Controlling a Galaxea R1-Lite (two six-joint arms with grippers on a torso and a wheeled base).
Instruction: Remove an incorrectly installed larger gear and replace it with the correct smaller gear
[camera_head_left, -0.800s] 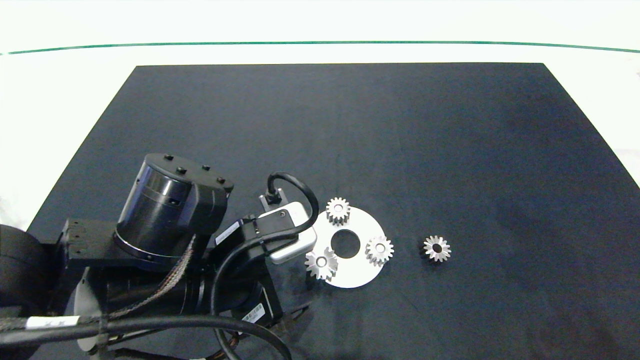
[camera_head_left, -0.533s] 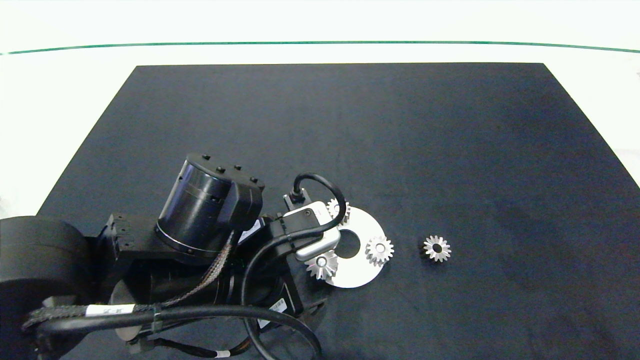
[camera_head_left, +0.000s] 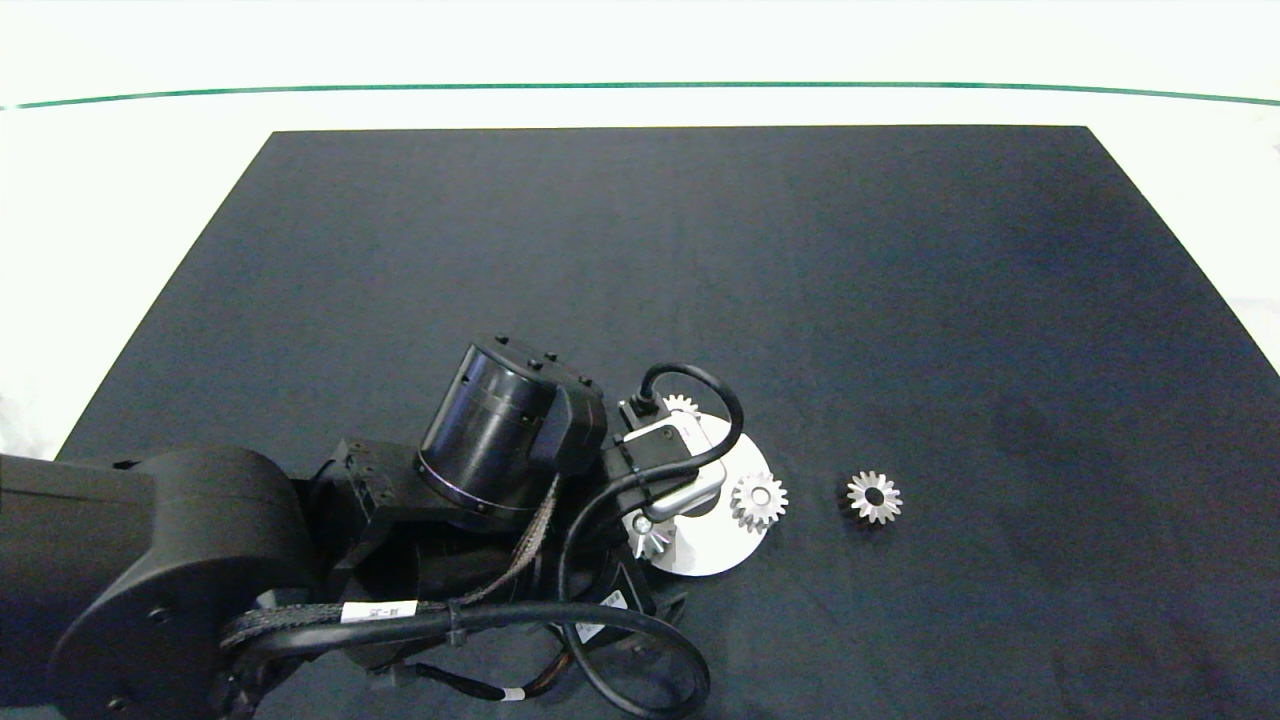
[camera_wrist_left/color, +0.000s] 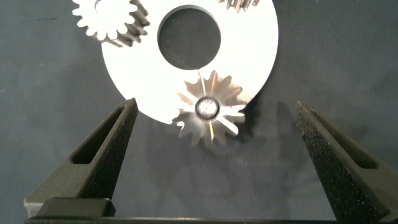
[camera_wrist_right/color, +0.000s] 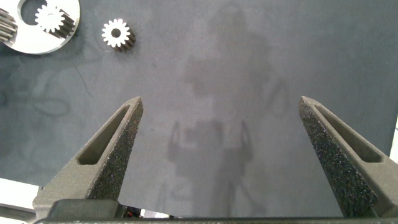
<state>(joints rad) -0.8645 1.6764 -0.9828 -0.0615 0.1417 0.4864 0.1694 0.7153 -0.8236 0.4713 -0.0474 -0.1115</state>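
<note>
A black mat (camera_head_left: 700, 250) covers the counter. The left gripper (camera_wrist_left/color: 211, 134) is spread wide, the larger gear (camera_wrist_left/color: 210, 109) lying untouched between its fingers on the disc (camera_wrist_left/color: 249, 56). Well beyond it, right of the disc, the smaller gear (camera_head_left: 874, 497) lies, far ahead of the released right gripper (camera_wrist_right/color: 221, 134).

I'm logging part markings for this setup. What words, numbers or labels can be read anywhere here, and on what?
Nothing can be read.
White tag on the left arm's cable bundle: print too small to read.
White sticker low on the left arm: too small to read.
Shiny silver star-toothed larger gear, white round plate, small loose silver gear: no markings seen.
</note>
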